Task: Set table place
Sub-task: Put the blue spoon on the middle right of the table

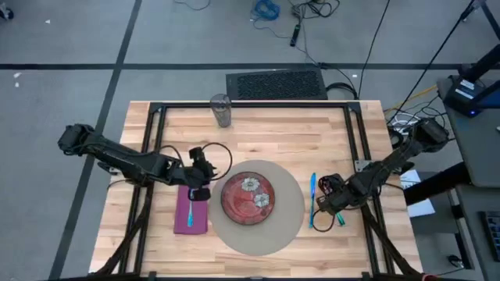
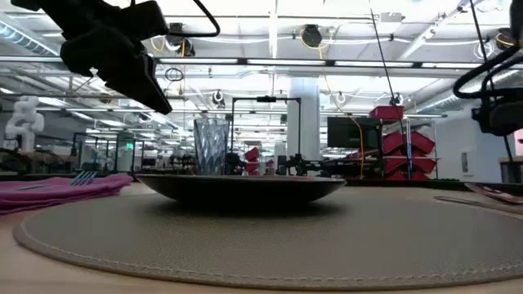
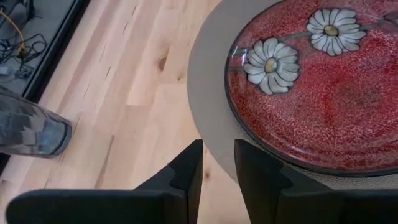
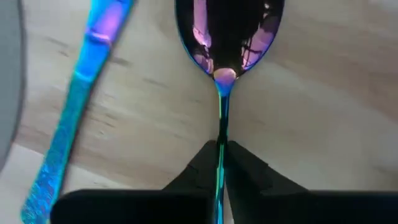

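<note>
Nearest the lens in the right wrist view: a spoon (image 4: pixel 229 37), iridescent purple-blue, its thin handle pinched between the dark fingers of the right gripper (image 4: pixel 221 152), bowl pointing straight ahead of the fingertips. Just beside that, a blue iridescent knife (image 4: pixel 74 106) lying flat on the pale wood, close to the spoon but apart from it. Seen from above, right gripper (image 1: pixel 334 204) low over the table (image 1: pixel 266 129), with the knife between it and the round beige mat (image 1: pixel 291 226).

On the far side of the mat, left gripper (image 1: pixel 198 181) above the upper end of a purple napkin (image 1: pixel 190 216). Fingers (image 3: pixel 188 174) set close together with a narrow gap, holding nothing; hovering, not touching the wood. Directly ahead of those fingertips, the mat's edge and a red plate (image 3: pixel 323 87) painted with white daisies, resting at the mat's centre. Off to one side of the left gripper and well apart, a faceted clear glass (image 3: pixel 28 130) standing upright on the wood near the table's far edge.

From table height: mat in the foreground, dark plate profile on it, glass behind, napkin with a fork (image 2: pixel 82 176) lying on it.

Table itself: light butcher-block planks in a black rail frame, under both grippers, bearing every item.
</note>
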